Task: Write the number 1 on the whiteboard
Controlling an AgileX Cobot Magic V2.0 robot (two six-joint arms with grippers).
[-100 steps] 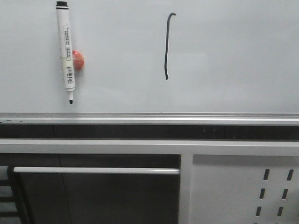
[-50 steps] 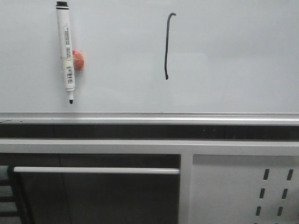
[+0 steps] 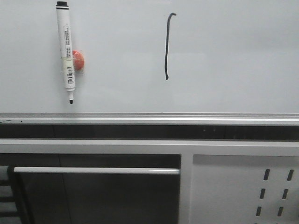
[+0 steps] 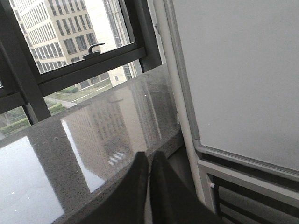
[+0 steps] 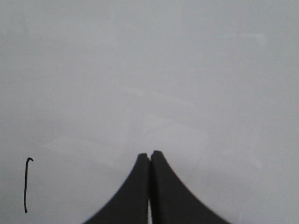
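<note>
Glossy grey-white whiteboard (image 3: 224,56) fills the upper part of the front view, with its silver rail (image 3: 149,116) running along the lower edge. The number 1 (image 3: 167,45) is drawn near the board's middle: thin black vertical stroke, small hook at the upper end; it also shows from the right wrist view (image 5: 26,184). Well to its left a white marker (image 3: 66,51) hangs upright, tip down and uncapped, seemingly fixed to the board by a small orange magnet (image 3: 77,59). Judgement: the marker is light, stiff and smooth-barrelled, likely slippery; best taken mid-barrel, clear of the magnet. The wet ink would smear if brushed. The board itself is rigid and fixed, not something to grip. Left tool (image 4: 148,161) clenched on nothing, pointing toward a stone windowsill (image 4: 70,154) beside the board's frame. Right tool (image 5: 150,158) likewise clenched and empty, facing bare board. Neither arm shows in the front view. The board's top and side edges are cut off; the marker's label print is too small to read; how the magnet holds the barrel cannot be made out.
</note>
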